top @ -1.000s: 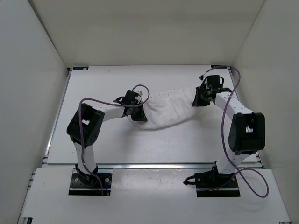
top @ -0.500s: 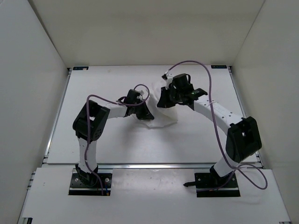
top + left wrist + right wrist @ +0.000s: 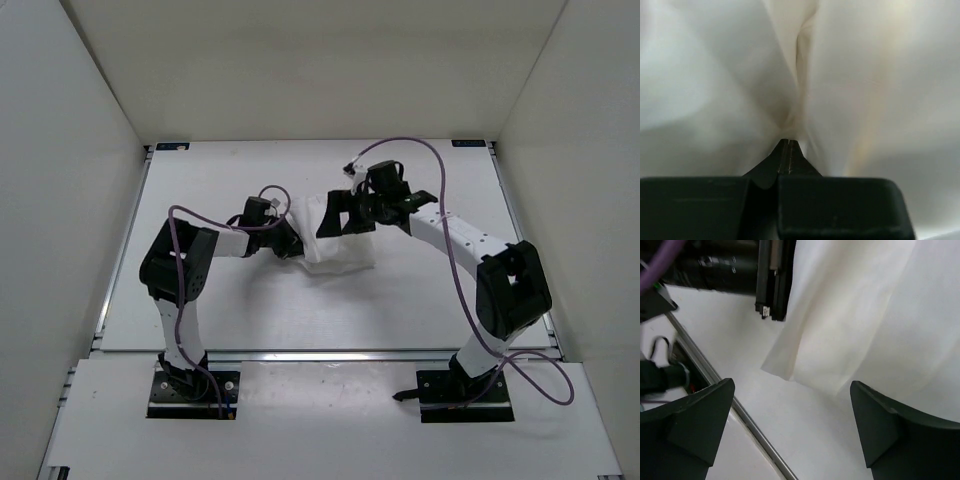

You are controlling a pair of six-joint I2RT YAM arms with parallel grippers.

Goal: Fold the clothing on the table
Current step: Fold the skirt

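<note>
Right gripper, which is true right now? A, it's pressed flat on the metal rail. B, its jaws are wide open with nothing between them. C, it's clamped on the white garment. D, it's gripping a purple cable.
B: in the right wrist view the right gripper has its jaws spread wide, with the white garment lying beyond them ungripped; only the left gripper pinches the fabric.

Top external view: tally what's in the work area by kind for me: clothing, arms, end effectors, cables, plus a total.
clothing: 1
arms: 2 (left arm, right arm)
end effectors: 2 (left end effector shut on the clothing, right end effector open)
purple cables: 2, one per arm
Total: 7
</note>
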